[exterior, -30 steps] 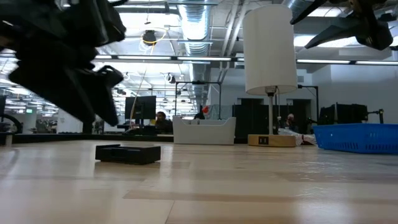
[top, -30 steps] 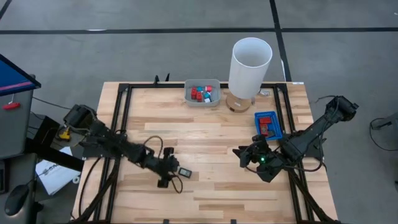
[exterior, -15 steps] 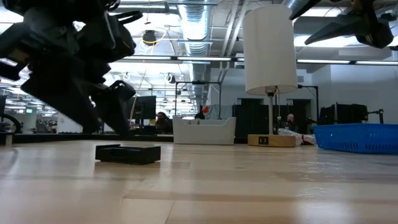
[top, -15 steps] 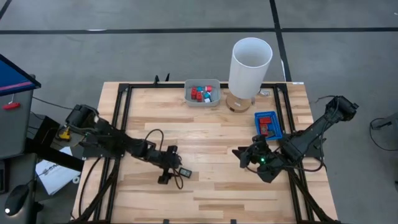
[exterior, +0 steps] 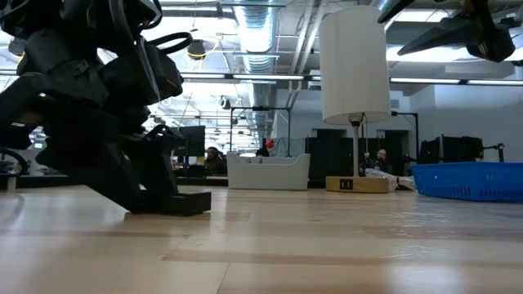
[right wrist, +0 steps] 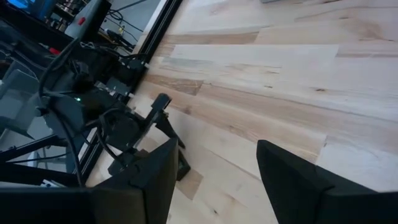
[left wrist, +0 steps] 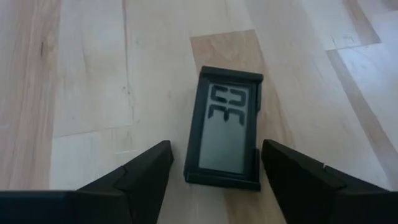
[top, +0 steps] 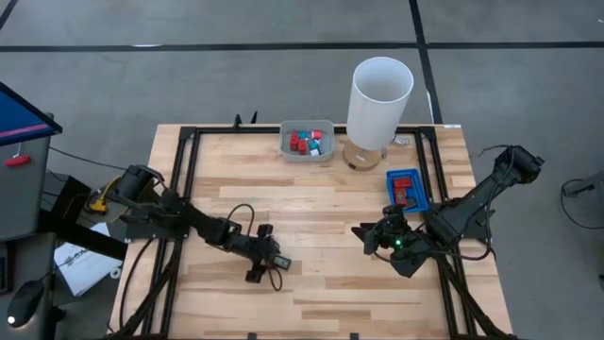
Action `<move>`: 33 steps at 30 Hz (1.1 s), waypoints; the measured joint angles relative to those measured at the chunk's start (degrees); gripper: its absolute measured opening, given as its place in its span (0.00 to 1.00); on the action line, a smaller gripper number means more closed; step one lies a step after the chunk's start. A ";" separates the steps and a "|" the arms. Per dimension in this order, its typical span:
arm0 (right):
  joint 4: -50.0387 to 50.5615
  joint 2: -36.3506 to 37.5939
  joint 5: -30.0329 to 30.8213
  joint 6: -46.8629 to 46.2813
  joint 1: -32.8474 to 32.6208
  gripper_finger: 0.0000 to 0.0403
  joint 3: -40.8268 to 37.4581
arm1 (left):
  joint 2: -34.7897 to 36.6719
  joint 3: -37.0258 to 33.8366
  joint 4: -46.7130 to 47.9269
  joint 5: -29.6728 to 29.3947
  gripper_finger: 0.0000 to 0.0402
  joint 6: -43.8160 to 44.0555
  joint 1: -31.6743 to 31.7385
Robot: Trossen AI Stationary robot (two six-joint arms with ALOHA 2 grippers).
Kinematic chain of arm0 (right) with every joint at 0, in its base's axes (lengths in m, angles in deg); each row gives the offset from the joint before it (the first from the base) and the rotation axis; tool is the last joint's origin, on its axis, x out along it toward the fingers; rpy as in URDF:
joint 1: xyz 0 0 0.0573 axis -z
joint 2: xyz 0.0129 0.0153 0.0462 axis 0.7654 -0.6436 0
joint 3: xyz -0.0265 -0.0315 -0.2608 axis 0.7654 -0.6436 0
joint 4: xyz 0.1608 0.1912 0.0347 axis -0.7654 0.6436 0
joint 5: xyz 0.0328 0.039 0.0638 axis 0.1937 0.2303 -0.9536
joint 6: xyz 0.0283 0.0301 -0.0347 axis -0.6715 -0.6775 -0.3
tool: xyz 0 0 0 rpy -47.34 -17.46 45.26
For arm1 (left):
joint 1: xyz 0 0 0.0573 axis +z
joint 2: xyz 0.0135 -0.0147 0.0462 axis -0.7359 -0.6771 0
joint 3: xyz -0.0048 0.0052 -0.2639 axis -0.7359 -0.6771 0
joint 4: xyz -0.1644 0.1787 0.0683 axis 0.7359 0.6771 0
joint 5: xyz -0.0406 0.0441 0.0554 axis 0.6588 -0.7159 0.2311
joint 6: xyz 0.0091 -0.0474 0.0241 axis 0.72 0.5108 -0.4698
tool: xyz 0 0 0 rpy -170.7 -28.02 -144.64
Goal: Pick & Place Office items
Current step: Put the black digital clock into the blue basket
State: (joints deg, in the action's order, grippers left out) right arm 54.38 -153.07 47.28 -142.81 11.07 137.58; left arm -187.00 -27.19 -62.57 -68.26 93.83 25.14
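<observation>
A flat black framed rectangle with a grey display face (left wrist: 227, 124) lies flat on the wooden table, left of centre (top: 282, 263), (exterior: 192, 202). My left gripper (left wrist: 214, 168) is open and low over the table (top: 273, 260), (exterior: 155, 200). Its two fingers stand on either side of the rectangle's near end. My right gripper (right wrist: 217, 168) is open and holds nothing, hovering over the table's right half (top: 365, 236). More red, blue and white pieces lie in the grey tray (top: 308, 142), and red ones in the blue tray (top: 407, 189). My left gripper comes slanting steeply down from the table's left, with its fingers along the rectangle's two long sides. One finger (left wrist: 292, 174) stands right beside the frame's edge (left wrist: 257, 165); whether it touches I cannot tell. The rectangle lies flat on the table.
A tall white cylinder on a wooden base (top: 380, 101) stands at the far edge between the two trays. A black metal frame (top: 179, 189) runs along the table's sides. Bare wood lies between the two grippers. People and desks show far behind the table in the low view.
My left gripper has moved toward the table's right and come down to the table, so that its open fingers now stand on either side of the black rectangle. The rectangle has stayed where it was.
</observation>
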 joint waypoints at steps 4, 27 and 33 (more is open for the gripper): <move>0.00 -0.02 0.02 0.00 0.00 0.52 0.00 | -0.07 0.00 -0.06 -0.35 0.52 0.14 0.04; -43.99 -0.02 -10.96 73.04 0.00 0.52 0.00 | 7.19 -0.17 -26.51 28.75 0.39 29.12 9.35; -46.10 -0.43 -14.36 88.05 0.00 0.52 1.11 | 14.34 0.61 -29.00 28.65 0.42 38.70 9.53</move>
State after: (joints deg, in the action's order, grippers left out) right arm 8.28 -153.50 32.92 -54.76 11.07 138.70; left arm -172.66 -26.58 -91.57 -39.61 132.53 34.67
